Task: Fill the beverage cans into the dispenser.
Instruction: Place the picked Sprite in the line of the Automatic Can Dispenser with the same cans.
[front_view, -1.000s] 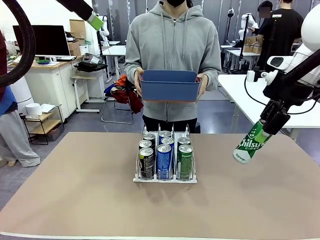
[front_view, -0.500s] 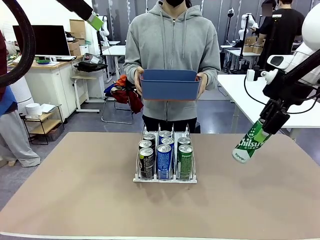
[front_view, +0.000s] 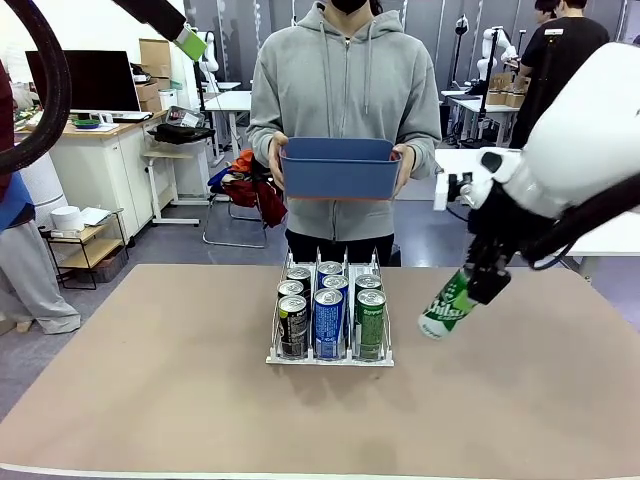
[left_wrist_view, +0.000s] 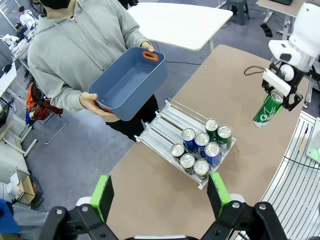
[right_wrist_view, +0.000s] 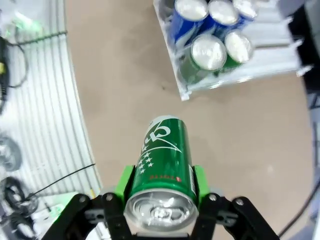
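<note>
Front view: right hand (front_view: 468, 288), pinching a tilted green can (front_view: 447, 306), has swung in from the table's right side toward the dispenser (front_view: 330, 357).
Can now airborne just right of the rack (eight cans loaded); placement looks next. Left hand (left_wrist_view: 160, 195) spread, high above.

My right arm (front_view: 590, 130) is a bulky white shell with a black joint section and thin black cables looping beside it; its gripper (right_wrist_view: 159, 187) is black with green pads and round screws; the left gripper (left_wrist_view: 159, 192) matches, black linkages, green pads.
</note>
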